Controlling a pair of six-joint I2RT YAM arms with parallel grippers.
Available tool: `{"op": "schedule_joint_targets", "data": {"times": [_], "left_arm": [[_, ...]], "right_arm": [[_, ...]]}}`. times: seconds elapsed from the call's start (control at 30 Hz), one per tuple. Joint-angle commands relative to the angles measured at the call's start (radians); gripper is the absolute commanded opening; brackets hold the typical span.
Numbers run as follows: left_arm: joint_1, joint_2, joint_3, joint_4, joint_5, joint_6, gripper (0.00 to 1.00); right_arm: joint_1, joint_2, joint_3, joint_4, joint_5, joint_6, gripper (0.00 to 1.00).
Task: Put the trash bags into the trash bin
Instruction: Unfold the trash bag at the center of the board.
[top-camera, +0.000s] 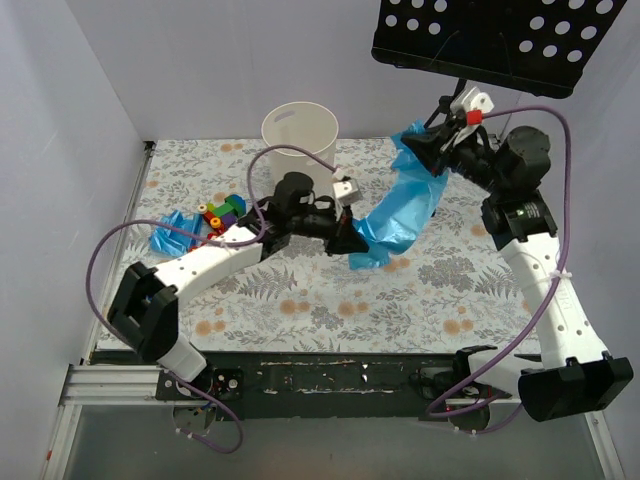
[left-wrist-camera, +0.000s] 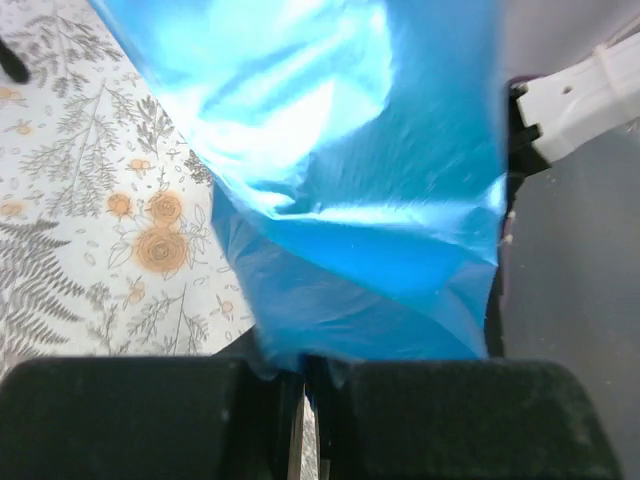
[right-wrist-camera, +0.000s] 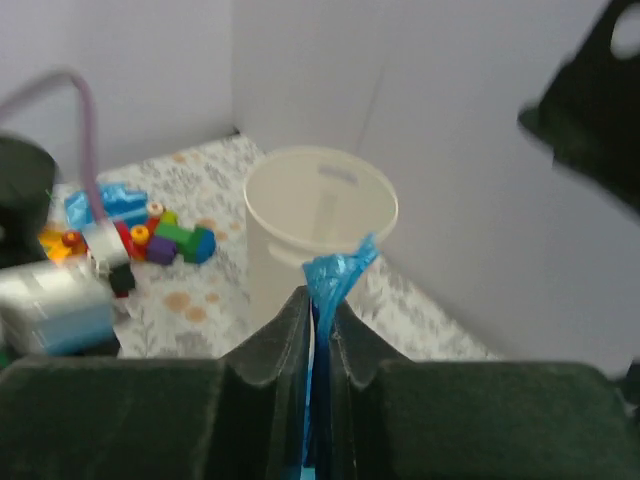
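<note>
Left gripper (top-camera: 345, 240) hangs on the near right side of the trash bin (top-camera: 300, 135), its two fingers pressed together on the lower end of a blue trash bag (top-camera: 405, 215). Its wrist view shows the glossy film bunched into the thin slit between the dark pads. From that pinch the trash bag runs as a slack, creased band to the right of the trash bin, apart from it and wholly outside it. Its far end reaches the right gripper (top-camera: 425, 148), raised above the table on the right side of the trash bin. The right gripper is likewise clamped on the film, and in its wrist view a crumpled blue tuft pokes out between the closed fingers. To the near left of the trash bin a second bag (top-camera: 170, 232) lies crumpled on the floral tablecloth (top-camera: 330, 310). A heap of toy blocks (top-camera: 222, 213) sits between it and the trash bin. The trash bin stands upright near the back wall, mouth open, with a slot hole under its rim. Beyond it to the right, a black perforated music stand (top-camera: 500, 35) overhangs the table.
</note>
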Motion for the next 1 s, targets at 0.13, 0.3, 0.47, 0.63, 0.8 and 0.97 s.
{"op": "schedule_joint_targets", "data": {"times": [0.13, 0.3, 0.47, 0.63, 0.8, 0.97], "left_arm": [[0.155, -0.089, 0.004, -0.219, 0.28, -0.143, 0.0], [0.164, -0.017, 0.023, -0.283, 0.385, -0.177, 0.0], [0.227, 0.066, -0.046, -0.208, 0.552, -0.436, 0.0], [0.245, 0.042, -0.01, 0.005, 0.639, -0.683, 0.0], [0.265, 0.078, 0.079, 0.069, 0.647, -0.74, 0.0], [0.282, 0.111, 0.144, 0.11, 0.639, -0.774, 0.0]], "right_arm": [[-0.006, -0.066, -0.18, -0.416, 0.451, -0.221, 0.82], [-0.009, -0.166, -0.145, -0.395, 0.441, -0.333, 0.85], [-0.007, -0.219, -0.11, -0.595, 0.016, -0.505, 0.81], [0.033, -0.313, -0.268, -0.637, -0.184, -0.62, 0.77], [0.203, -0.316, -0.328, -0.611, -0.123, -0.735, 0.73], [0.385, -0.269, -0.344, -0.565, -0.05, -0.739, 0.7]]}}
